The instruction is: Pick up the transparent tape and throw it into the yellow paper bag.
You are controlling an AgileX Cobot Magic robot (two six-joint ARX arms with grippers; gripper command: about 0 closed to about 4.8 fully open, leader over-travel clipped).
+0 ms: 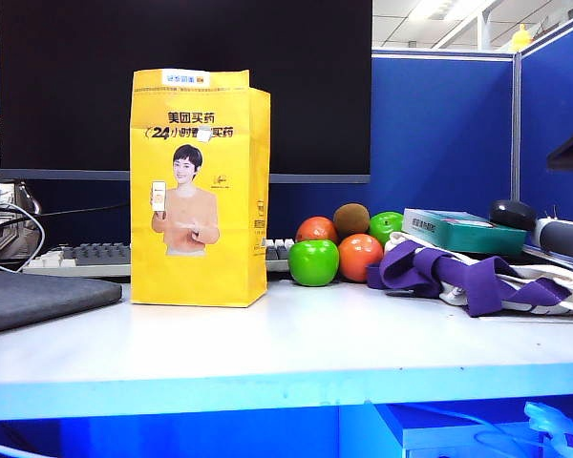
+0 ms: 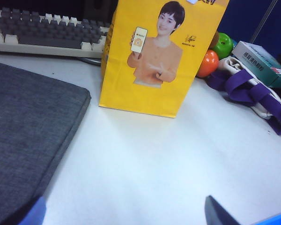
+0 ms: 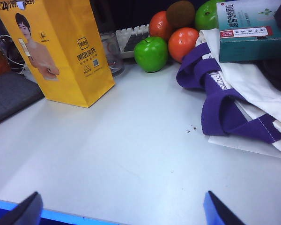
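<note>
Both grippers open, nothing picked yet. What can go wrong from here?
1. The only tape-like thing is a clear round object tucked behind the yellow paper bag, hidden in the exterior view; it may not be the tape.
2. The right gripper, near the table's front edge, could tip the bag reaching there.
3. The left gripper, also near the front, sees no tape.

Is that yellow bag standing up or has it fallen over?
Standing upright: the yellow bag sits on its flat base on the table, with the printed woman's head uppermost, in every view.
</note>
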